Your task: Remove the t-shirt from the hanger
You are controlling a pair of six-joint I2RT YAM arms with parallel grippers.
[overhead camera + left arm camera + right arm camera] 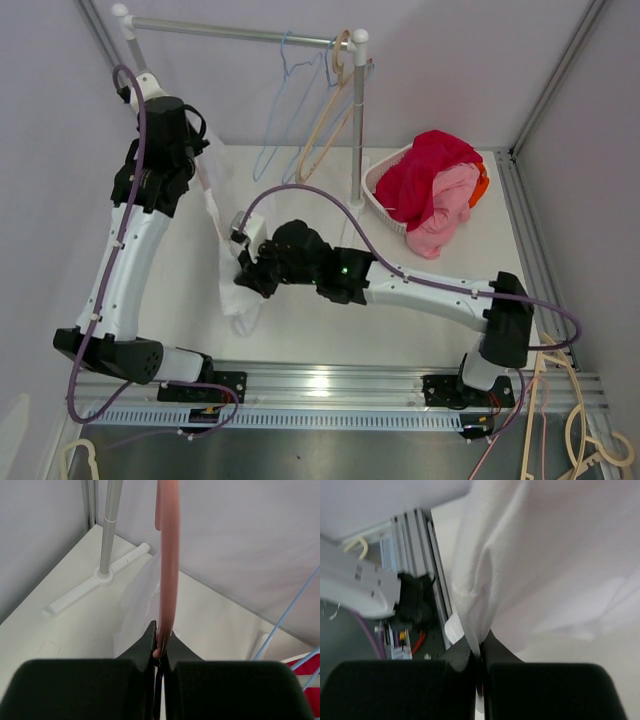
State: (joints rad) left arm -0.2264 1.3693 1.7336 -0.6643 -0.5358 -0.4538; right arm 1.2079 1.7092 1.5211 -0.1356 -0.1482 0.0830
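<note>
A white t-shirt [222,222] hangs from a pink hanger [167,555] at the left of the table, its lower end trailing onto the tabletop. My left gripper [161,652] is shut on the hanger's pink bar, and the shirt [140,592] drapes just beyond the jaws. In the top view that gripper [193,155] is held high at the back left; the hanger itself is hard to make out there. My right gripper [243,268] is well above the table beside the shirt's lower part. In the right wrist view a fold of the white cloth [545,555] is pinched between my shut right gripper [481,652].
A clothes rail [240,33] on a white post [357,120] spans the back, with two blue hangers [280,110] and a beige hanger [330,120] on it. A white basket [378,190] with red and pink clothes [425,175] sits back right. Spare hangers [580,430] lie off the table's near right corner.
</note>
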